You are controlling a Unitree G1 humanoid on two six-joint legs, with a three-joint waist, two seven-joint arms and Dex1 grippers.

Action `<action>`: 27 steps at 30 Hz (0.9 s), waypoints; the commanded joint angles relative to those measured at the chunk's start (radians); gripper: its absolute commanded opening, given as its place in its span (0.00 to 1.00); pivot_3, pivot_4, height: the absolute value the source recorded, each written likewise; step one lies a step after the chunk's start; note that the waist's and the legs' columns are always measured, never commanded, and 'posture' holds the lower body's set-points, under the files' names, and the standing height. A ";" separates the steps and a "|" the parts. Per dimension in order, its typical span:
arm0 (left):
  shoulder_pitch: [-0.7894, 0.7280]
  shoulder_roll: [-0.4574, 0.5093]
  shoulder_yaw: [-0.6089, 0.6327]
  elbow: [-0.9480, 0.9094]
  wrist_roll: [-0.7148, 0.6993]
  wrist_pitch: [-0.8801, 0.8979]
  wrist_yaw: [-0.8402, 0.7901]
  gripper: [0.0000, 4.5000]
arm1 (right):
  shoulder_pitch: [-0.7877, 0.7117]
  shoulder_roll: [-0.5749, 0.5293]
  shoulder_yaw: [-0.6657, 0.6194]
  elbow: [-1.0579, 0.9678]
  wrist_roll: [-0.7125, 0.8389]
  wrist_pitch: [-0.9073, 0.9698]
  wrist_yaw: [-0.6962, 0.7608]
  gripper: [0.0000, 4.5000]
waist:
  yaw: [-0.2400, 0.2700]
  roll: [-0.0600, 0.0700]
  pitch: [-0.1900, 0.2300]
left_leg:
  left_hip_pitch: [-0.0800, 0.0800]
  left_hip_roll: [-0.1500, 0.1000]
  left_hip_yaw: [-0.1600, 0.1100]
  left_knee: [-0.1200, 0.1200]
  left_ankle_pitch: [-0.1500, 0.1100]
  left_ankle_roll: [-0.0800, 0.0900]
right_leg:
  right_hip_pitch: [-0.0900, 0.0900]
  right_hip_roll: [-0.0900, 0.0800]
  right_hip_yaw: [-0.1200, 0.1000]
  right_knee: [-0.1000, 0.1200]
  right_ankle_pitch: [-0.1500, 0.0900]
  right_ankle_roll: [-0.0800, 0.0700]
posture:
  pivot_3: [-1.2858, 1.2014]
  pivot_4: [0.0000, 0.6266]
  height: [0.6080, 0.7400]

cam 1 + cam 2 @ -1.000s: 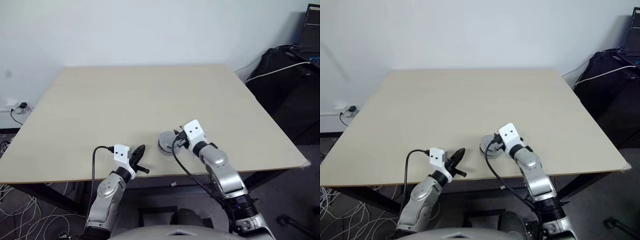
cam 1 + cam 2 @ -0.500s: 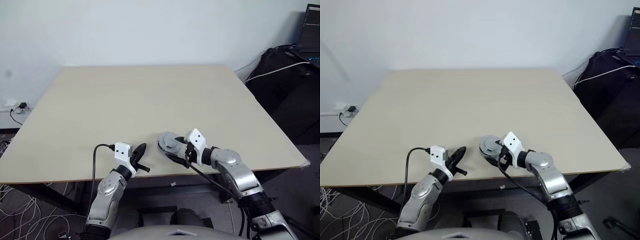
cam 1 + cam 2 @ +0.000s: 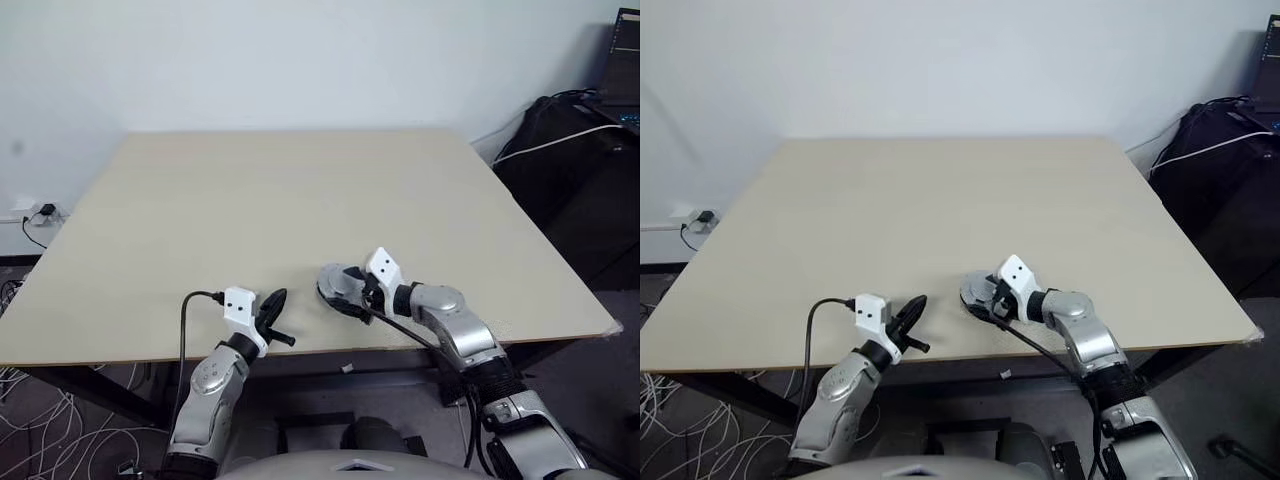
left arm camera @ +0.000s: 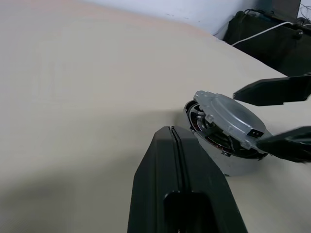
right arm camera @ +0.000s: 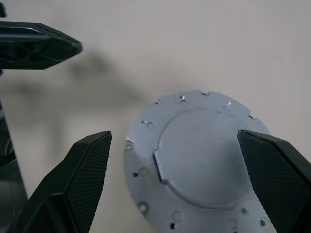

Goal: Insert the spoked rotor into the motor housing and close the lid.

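Silvery-grey lid (image 5: 197,160) atop housing (image 4: 228,145); right tool (image 5: 180,189) wide open, left tool (image 4: 173,145) shut, empty.

Silver-grey jointed arms, white wrist blocks, black cables, and black two-fingered left end effector (image 3: 272,309).

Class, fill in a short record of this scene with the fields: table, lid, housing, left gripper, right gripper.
table: pale wooden top
lid: grey metal disc lying tilted on the housing, not seated flat
housing: round part under the lid, near the table's front edge
left gripper: shut, empty, beside the housing
right gripper: open, one finger each side of the lid
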 commanded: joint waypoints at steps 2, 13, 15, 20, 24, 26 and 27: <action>-0.004 0.003 0.006 -0.059 0.005 -0.012 0.010 0.00 | -0.047 0.007 -0.022 0.044 -0.001 -0.051 0.003 0.99 | 0.000 0.000 0.000 | 0.000 0.000 0.000 0.000 0.000 0.000 | 0.000 0.000 0.000 0.000 0.000 0.000 | 0.52 0.00 1.00; 0.011 0.011 0.005 -0.074 0.005 -0.015 0.019 0.00 | -0.076 0.000 -0.014 0.135 -0.022 -0.080 0.023 0.99 | 0.000 0.001 0.000 | 0.000 0.000 0.000 0.000 0.000 0.000 | 0.000 -0.002 0.002 0.000 0.000 -0.001 | 0.52 0.00 1.00; 0.013 0.012 0.005 -0.075 0.005 -0.015 0.020 0.00 | -0.080 0.002 -0.015 0.151 -0.026 -0.087 0.023 0.99 | 0.000 0.001 0.000 | 0.000 0.000 0.000 0.000 0.000 0.000 | 0.000 -0.002 0.003 0.000 0.000 -0.001 | 0.52 0.00 1.00; 0.014 0.013 0.005 -0.076 0.006 -0.016 0.021 0.00 | -0.090 0.008 -0.018 0.173 -0.031 -0.093 0.017 0.95 | -0.001 0.001 -0.001 | 0.000 0.000 0.000 0.000 0.000 0.000 | 0.000 -0.003 0.003 0.000 0.000 -0.001 | 0.52 0.00 1.00; 0.015 0.013 0.004 -0.076 0.007 -0.016 0.021 0.00 | -0.089 0.011 -0.022 0.174 -0.031 -0.095 0.013 0.73 | -0.001 0.002 -0.001 | 0.000 0.000 0.000 0.000 -0.001 -0.002 | 0.000 -0.003 0.003 0.000 0.000 -0.001 | 0.52 0.00 1.00; 0.015 0.012 0.004 -0.075 0.006 -0.016 0.021 0.00 | -0.087 0.012 -0.024 0.171 -0.032 -0.095 0.012 0.73 | -0.001 0.002 -0.001 | 0.000 0.000 0.000 0.000 -0.002 -0.003 | 0.000 -0.003 0.003 0.000 0.000 -0.001 | 0.52 0.00 1.00; 0.015 0.012 0.004 -0.075 0.006 -0.016 0.021 0.00 | -0.086 0.012 -0.024 0.169 -0.032 -0.095 0.011 0.73 | -0.001 0.002 -0.001 | 0.000 0.000 0.000 0.000 -0.002 -0.003 | 0.000 -0.004 0.003 0.000 0.000 -0.001 | 0.52 0.00 1.00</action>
